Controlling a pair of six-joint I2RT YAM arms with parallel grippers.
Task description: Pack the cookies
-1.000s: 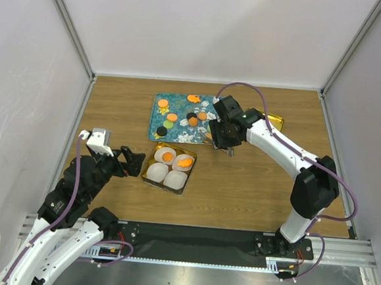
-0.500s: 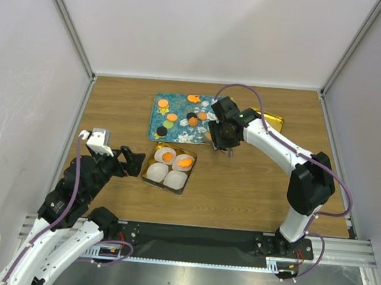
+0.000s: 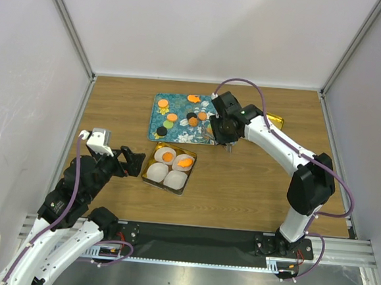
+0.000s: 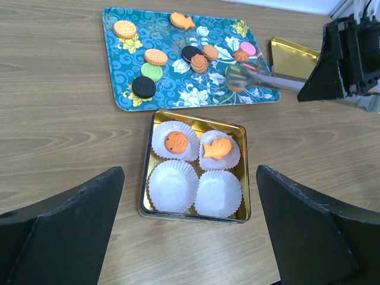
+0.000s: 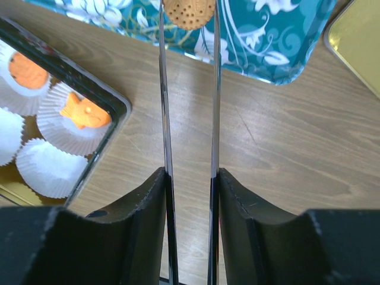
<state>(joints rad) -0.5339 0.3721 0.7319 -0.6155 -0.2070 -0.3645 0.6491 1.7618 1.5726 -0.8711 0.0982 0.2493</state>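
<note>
A round light-brown cookie (image 5: 189,9) is held between the two thin blades of the right end effector (image 5: 187,21), which are set narrow against its edges. It is seen over the near right part of the teal tray (image 5: 267,29), close to the rim; whether it touches the tray cannot be told. The other cookies (image 4: 155,57) are spread on the tray: orange, green, pink and dark ones, and one shaped as a fish. Just in front of the tray a gold box (image 4: 196,120) is placed on the table (image 4: 59,136), with four white paper cups (image 4: 173,185) inside it. An orange round cookie is laid in the far left cup and an orange fish cookie in the far right cup. A gold lid (image 4: 294,57) is seen just beside the right edge of the tray. The left end effector (image 3: 131,161) is opened wide and is positioned to the left of the box, apart from it.
</note>
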